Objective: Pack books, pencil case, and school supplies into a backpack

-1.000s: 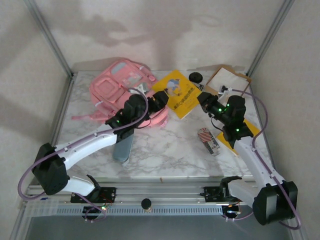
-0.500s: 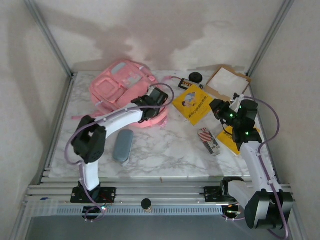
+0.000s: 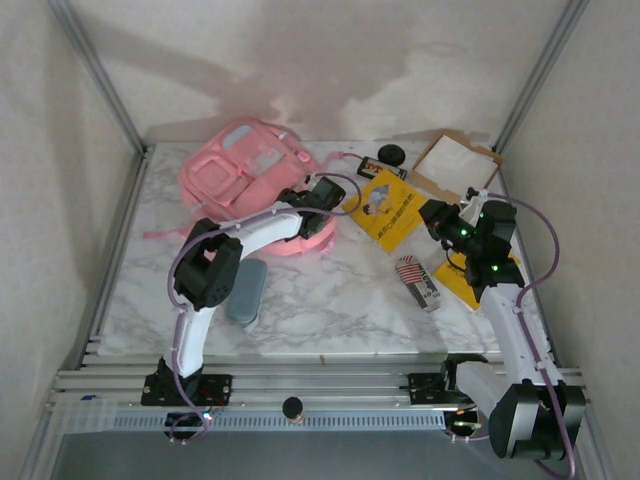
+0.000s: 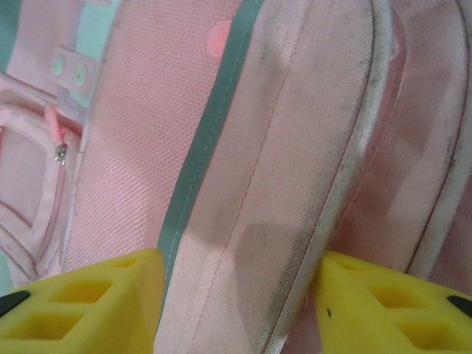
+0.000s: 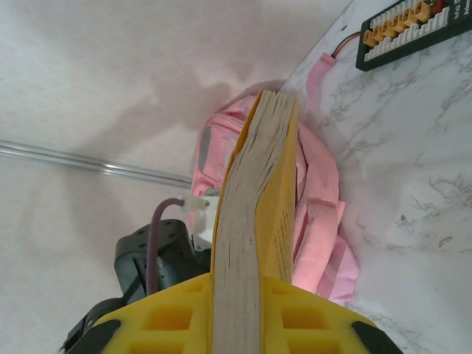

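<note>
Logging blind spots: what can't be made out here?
- Backpack opening: left arm covers it, top view; left wrist view too close.
- Left hand: grip on fabric unclear, fingers cut off by bottom edge, left wrist view.
- Yellow book on the table: mostly under right arm, top view.

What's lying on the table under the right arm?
A yellow book pokes out beneath it, flat on the marble beside the flag-striped pack. Most of its cover is hidden by the arm.

Pink backpack (image 4: 295, 133) close up, grey-green stripe (image 4: 193, 184), zipper pull (image 4: 61, 153) at left; yellow fingers (image 4: 81, 306) apart, fabric between them
</note>
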